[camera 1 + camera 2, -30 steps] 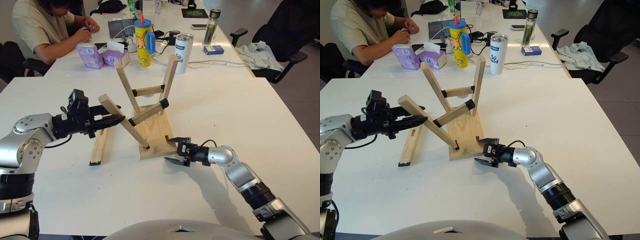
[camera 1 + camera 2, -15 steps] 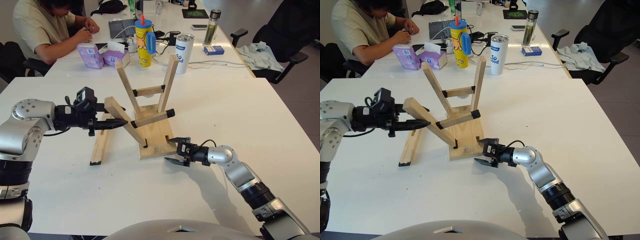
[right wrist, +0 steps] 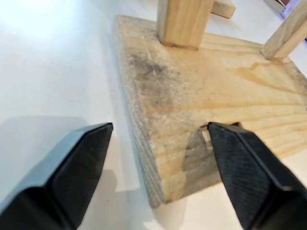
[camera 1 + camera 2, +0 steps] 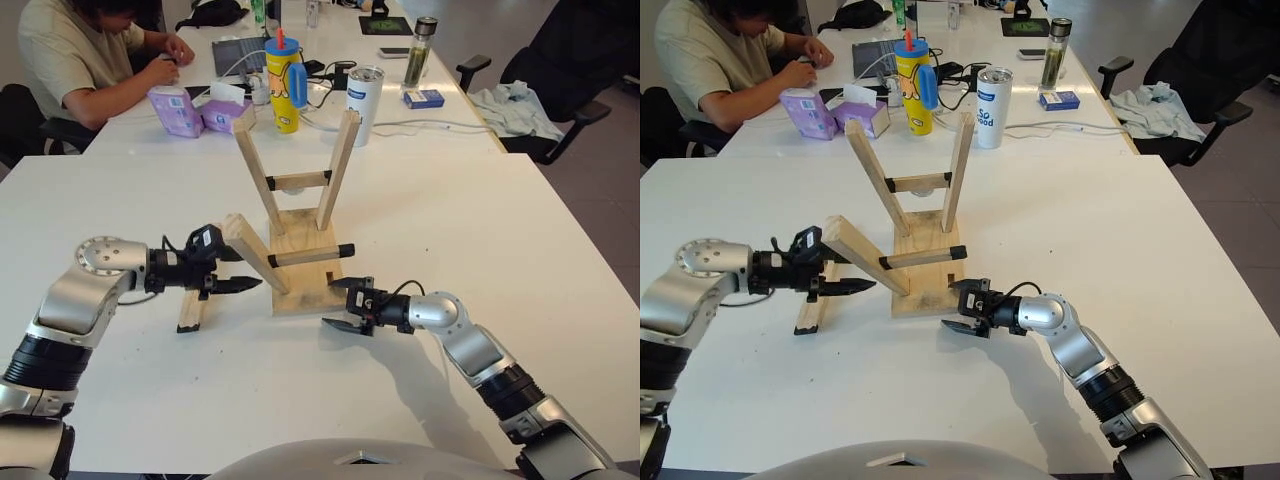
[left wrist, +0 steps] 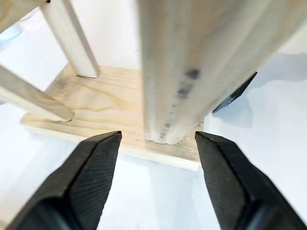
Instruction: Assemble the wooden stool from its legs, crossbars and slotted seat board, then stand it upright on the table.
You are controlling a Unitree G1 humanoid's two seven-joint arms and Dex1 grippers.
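Left gripper (image 5: 157, 135) hangs low over the table (image 4: 450, 220), left of the stool, its fingers spread wide to either side of a tilted leg (image 4: 252, 252) and not touching it. Right gripper (image 4: 336, 304) is also released, its fingers straddling the near right corner of the seat board (image 4: 305, 290) at a slot.

That board lies flat on the table. Two legs (image 4: 256, 170) rise from its far part, joined by a crossbar (image 4: 298, 181). The tilted leg leans left from the board, and a second crossbar (image 4: 308, 255) runs right from it. A loose leg (image 4: 189, 314) lies on the table just beside the left gripper.

On the far table (image 4: 130, 135) stand a yellow bottle (image 4: 283, 90) with a straw, a white tumbler (image 4: 364, 92), purple tissue boxes (image 4: 180, 110) and a dark bottle (image 4: 419, 38). I cannot tell what the drink containers hold.
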